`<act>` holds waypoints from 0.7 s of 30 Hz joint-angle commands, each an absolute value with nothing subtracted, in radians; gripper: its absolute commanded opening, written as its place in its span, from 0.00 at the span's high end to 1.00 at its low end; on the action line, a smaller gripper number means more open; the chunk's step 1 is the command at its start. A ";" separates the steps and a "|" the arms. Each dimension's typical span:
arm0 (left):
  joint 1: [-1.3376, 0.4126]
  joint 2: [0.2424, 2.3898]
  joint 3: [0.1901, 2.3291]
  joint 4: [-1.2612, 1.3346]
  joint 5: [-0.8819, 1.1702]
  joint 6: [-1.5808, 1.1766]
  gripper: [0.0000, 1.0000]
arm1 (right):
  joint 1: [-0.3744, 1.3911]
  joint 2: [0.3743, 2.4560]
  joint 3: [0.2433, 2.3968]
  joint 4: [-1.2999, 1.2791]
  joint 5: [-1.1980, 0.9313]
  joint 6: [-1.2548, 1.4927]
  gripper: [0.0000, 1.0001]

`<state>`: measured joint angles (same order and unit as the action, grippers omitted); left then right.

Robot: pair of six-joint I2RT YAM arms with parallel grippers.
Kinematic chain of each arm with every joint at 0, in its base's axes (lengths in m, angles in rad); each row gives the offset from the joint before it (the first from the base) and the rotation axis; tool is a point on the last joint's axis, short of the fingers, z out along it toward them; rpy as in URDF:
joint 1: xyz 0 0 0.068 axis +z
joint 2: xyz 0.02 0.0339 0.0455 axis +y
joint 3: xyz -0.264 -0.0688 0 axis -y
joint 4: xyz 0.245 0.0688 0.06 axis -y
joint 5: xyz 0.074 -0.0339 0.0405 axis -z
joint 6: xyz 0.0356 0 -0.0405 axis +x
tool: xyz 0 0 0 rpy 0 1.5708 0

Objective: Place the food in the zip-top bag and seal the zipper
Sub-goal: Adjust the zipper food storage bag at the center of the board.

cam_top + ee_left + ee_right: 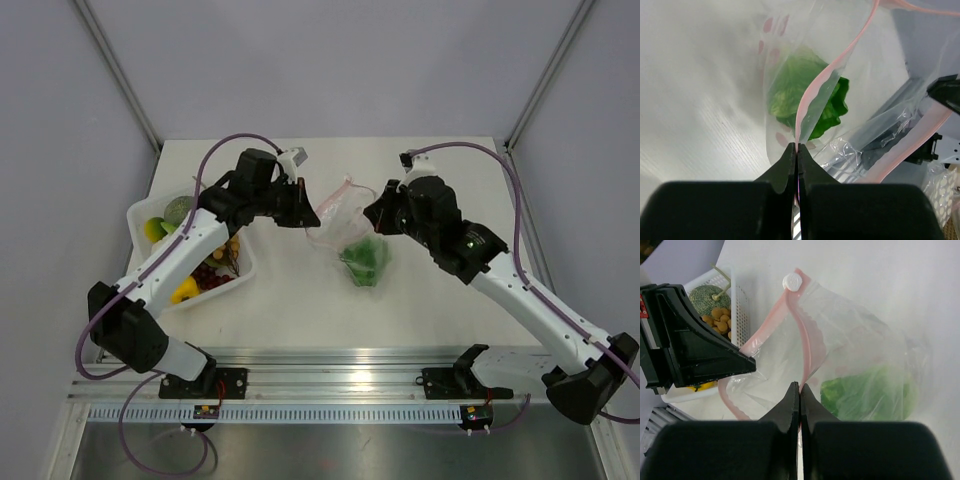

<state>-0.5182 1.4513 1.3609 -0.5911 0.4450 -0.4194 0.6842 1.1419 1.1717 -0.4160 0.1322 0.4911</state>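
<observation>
The clear zip-top bag [345, 228] is held up over the table between both grippers, its mouth spread apart. Green lettuce [365, 258] lies in its bottom. My left gripper [312, 216] is shut on the pink zipper [812, 92] strip on the left side of the mouth; the lettuce [800, 90] shows through the plastic beyond it. My right gripper [372, 213] is shut on the other zipper [804, 340] strip, beside the lettuce [865, 395]. A white slider [790, 282] sits at the zipper's far end. The rest of the food, dark red grapes [208, 275], tan balls [232, 250] and a yellow piece [185, 291], lies in the tray.
A white perforated tray [140, 213] stands at the left of the table, under the left arm, also holding a pale green round vegetable [178, 208]. The same tray [741, 310] shows behind the left gripper's black finger [700, 350]. A metal rail [330, 385] runs along the near edge.
</observation>
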 commanded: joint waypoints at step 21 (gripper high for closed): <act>-0.411 1.367 1.278 -0.607 0.491 -0.229 1.00 | 0.683 1.287 1.209 -0.293 -0.155 0.512 1.00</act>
<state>-0.4370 1.3922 1.2549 -0.6296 0.4942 -0.2768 0.6842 1.2644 1.1900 -0.3561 -0.0536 0.4946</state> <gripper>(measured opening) 0.007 0.011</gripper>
